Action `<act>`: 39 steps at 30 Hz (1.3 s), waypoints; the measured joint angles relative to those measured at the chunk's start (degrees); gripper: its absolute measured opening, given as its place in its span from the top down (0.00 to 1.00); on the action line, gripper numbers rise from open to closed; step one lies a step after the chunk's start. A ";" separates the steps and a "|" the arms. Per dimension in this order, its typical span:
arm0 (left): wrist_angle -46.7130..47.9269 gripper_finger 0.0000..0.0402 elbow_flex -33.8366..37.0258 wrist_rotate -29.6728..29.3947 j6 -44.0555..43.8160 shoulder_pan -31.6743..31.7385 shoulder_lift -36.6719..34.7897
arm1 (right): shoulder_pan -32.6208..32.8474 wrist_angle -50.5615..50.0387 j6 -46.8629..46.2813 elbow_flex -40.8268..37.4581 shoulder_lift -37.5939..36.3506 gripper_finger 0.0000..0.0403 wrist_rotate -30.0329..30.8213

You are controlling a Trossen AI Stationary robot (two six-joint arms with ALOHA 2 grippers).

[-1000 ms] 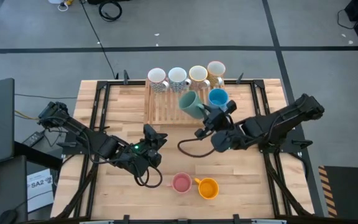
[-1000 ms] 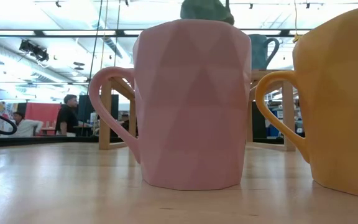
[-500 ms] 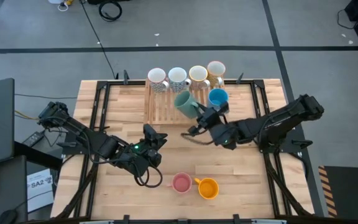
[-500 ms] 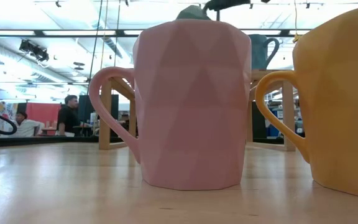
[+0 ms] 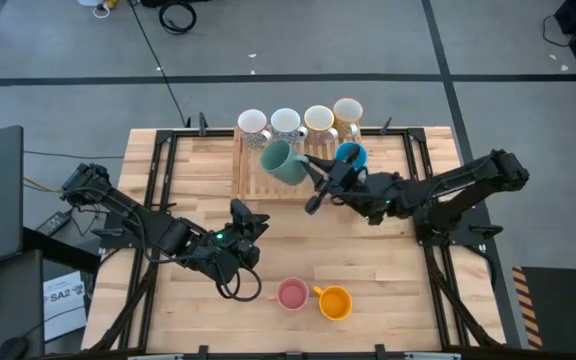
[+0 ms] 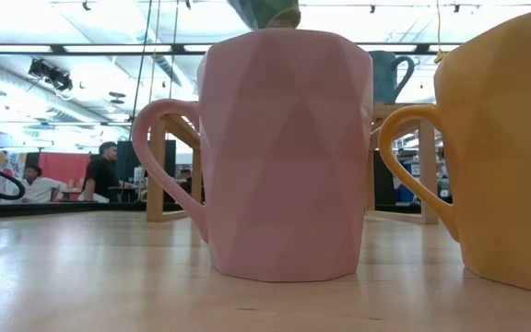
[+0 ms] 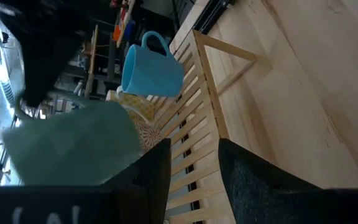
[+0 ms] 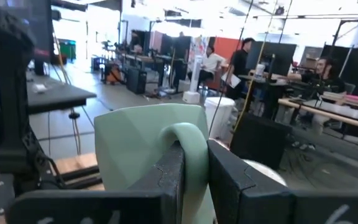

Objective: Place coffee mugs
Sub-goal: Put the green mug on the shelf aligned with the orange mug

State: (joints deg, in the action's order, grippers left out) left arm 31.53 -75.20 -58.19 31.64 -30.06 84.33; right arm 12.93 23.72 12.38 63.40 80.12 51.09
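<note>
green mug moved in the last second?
Yes. The green mug, held by the right gripper, shifted left across the wooden rack, away from the blue mug.

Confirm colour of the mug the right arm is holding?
Pale green mug; clearest in the right wrist view.

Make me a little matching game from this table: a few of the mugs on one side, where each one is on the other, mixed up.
Things:
1. green mug
2. blue mug
3. pink mug
4. orange mug

Places:
A. on the bare table near its front edge, left of its neighbour
B. on the slatted rack, below the row of pale mugs
C. held by its handle in the right gripper, above the rack
D. on the bare table near its front edge, right of its neighbour

Pairs: 1-C, 2-B, 3-A, 4-D
</note>
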 joint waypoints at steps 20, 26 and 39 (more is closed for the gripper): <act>0.00 0.65 0.00 1.08 -1.51 0.65 0.00 | 1.61 24.49 1.06 -26.62 -18.61 0.85 -9.10; 0.04 0.65 0.02 1.95 -2.65 1.03 0.02 | 3.19 25.79 1.77 -26.60 -14.12 0.85 -4.89; 0.00 0.65 0.02 1.95 -2.72 1.40 0.02 | 3.45 45.01 11.32 -26.57 -1.00 0.85 4.00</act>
State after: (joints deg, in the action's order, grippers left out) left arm 31.53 -75.18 -56.25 28.91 -28.67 84.36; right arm 16.38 68.72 23.70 36.83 79.12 55.09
